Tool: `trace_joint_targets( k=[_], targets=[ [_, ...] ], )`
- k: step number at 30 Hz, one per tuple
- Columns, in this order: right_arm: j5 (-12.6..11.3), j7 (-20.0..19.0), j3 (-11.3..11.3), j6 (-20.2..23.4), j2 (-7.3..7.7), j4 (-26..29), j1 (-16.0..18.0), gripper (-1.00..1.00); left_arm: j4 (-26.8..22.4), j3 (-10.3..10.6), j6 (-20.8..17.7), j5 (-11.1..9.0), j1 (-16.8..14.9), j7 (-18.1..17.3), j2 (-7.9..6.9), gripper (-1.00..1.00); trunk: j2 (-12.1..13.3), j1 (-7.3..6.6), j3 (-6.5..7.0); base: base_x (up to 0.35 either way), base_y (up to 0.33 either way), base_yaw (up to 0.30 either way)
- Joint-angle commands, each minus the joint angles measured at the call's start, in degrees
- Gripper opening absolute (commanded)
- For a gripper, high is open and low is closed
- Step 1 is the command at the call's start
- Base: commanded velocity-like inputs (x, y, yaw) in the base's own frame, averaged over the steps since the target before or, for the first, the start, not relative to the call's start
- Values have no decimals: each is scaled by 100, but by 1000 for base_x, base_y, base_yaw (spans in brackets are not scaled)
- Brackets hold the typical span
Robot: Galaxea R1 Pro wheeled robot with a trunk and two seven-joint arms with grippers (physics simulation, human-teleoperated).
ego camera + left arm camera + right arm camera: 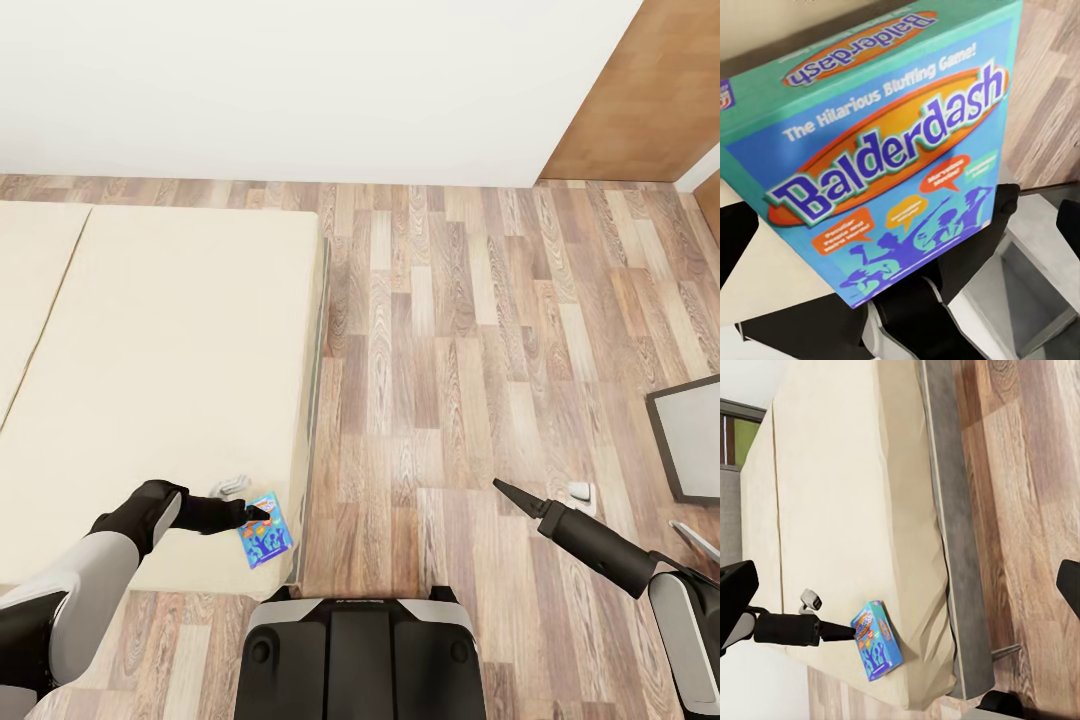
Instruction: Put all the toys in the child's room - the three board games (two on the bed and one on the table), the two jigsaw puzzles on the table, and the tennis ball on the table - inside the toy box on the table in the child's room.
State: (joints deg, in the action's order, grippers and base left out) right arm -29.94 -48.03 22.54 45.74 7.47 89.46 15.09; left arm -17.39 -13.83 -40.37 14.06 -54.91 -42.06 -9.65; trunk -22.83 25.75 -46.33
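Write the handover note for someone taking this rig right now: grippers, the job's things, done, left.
Left gripper: at the blue board game, apparently gripping its edge; closure unclear.
Right gripper: over the floor, holding nothing; jaw state unclear.
The game sits at the bed's near corner.
Done: nothing confirmed in the toy box.
Left: carry this game to the box, then the other toys.

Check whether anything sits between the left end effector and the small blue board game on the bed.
Nothing visible does. The left end effector is already at the small blue Balderdash board game box, which lies near the corner of the plain beige bed. Whether the fingers have closed on it cannot be told.
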Motion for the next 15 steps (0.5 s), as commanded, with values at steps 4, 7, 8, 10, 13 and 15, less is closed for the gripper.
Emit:
trace_joint_targets(
  k=[4,7,8,10,13,15],
  targets=[
    [-12,-13,5,31,3,1,3,100,-5,-49,-33,55,-2,-60,0,100,-9,3,-6,0,0,0],
    [-12,-13,5,31,7,1,3,100,-8,-49,-33,53,-2,-108,-4,100,-9,3,-6,0,0,0],
    [-12,-14,5,31,8,1,3,100,-8,-49,-33,53,-2,-115,-6,100,-9,3,-6,0,0,0],
    [-12,-14,5,31,9,1,3,100,-9,-50,-31,53,-2,-127,-9,100,-9,3,-6,0,0,0],
    [-12,-14,5,31,9,1,3,100,-10,-50,-26,53,-2,-135,-10,100,-9,3,-6,0,0,0],
    [-12,-14,5,31,9,1,3,100,-10,-50,-25,53,-2,-164,-10,100,-9,3,-6,0,0,0]
  ],
)
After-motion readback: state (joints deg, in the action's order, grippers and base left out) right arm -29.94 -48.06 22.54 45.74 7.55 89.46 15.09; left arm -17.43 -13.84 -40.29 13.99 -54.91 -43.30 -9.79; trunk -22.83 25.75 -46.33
